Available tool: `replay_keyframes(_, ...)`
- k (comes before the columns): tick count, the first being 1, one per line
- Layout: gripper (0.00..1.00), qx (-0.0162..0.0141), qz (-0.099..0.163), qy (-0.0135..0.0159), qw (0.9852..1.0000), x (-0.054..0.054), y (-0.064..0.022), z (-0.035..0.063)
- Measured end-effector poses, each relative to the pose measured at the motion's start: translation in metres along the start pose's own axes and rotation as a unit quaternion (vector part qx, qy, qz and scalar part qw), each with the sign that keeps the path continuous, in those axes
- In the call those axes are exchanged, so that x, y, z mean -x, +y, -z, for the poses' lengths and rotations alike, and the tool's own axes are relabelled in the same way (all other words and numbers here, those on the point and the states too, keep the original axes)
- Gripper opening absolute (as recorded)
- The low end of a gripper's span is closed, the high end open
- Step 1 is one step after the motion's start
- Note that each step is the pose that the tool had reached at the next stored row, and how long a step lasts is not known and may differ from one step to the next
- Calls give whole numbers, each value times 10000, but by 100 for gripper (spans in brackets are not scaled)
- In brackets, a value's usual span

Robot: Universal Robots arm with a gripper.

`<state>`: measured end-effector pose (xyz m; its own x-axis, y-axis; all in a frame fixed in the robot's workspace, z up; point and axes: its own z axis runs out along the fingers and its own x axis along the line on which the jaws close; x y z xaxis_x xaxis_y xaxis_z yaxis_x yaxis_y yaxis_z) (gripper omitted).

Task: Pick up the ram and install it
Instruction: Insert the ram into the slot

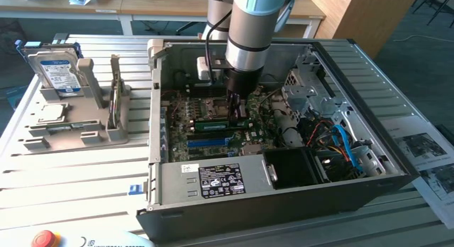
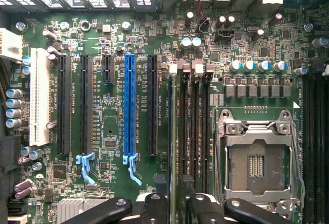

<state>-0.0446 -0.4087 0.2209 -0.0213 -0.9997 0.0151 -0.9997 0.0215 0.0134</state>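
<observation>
One ram (image 2: 181,131): a long thin stick seen edge-on, standing in a memory slot of the motherboard (image 2: 108,126). Its slot belongs to the bank just beside the empty processor socket (image 2: 255,165). Whether its end latches are closed cannot be told.

One gripper (image 2: 177,206): directly above the ram, black fingers (image 2: 154,203) apart, one to each side of the stick's upper edge. Nothing held.

One blue expansion slot (image 2: 129,106): set between black slots. One white slot (image 2: 38,95) lies toward the board's edge.

One open computer case (image 1: 284,210): lying on its side on the slatted table (image 1: 71,178) and carrying the board. The power supply (image 1: 220,180) runs along its near wall.

One grey holder (image 1: 78,135): at the table's edge on the exterior view's left. It carries a hard drive (image 1: 57,71) upright and a square processor chip (image 1: 51,113) lying flat.

One red stop button (image 1: 44,239): at the table's near corner.
</observation>
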Motion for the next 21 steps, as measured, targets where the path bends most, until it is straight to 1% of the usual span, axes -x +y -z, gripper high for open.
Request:
replay_keyframes(10,24,0,0,-1,10000,0,0,1)
replay_keyframes(12,24,0,0,0,10000,0,0,22)
replay_keyframes(14,24,0,0,0,10000,-1,1,70)
replay_keyframes(19,24,0,0,0,10000,-4,3,234)
replay_keyframes(21,24,0,0,1,10000,-5,4,316)
